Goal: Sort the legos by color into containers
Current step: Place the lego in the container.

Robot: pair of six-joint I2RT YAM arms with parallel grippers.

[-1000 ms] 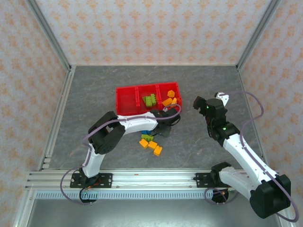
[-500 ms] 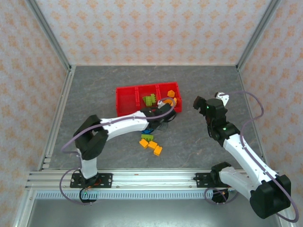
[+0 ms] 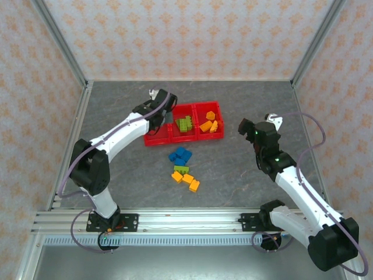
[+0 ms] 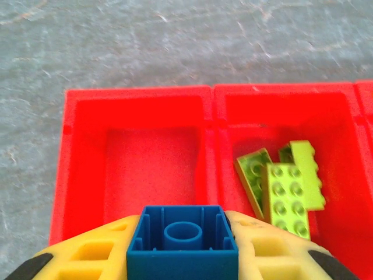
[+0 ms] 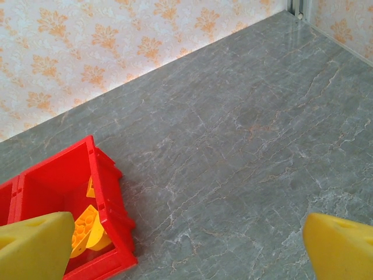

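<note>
Top external: left gripper (image 3: 165,112) sits over the left bin of the containers (image 3: 175,139). Green bricks (image 3: 185,123) lie in the middle bin, orange bricks (image 3: 208,123) in the right bin. Loose legos (image 3: 183,169) lie on the table (image 3: 116,116) near the tray's front. Right gripper (image 3: 245,126) hangs apart, right of the tray.

Left wrist: jaws clamped on a blue brick (image 4: 182,236), above the left bin.

Right wrist: fingers (image 5: 35,248) spread wide, holding nothing, beside the right bin.
</note>
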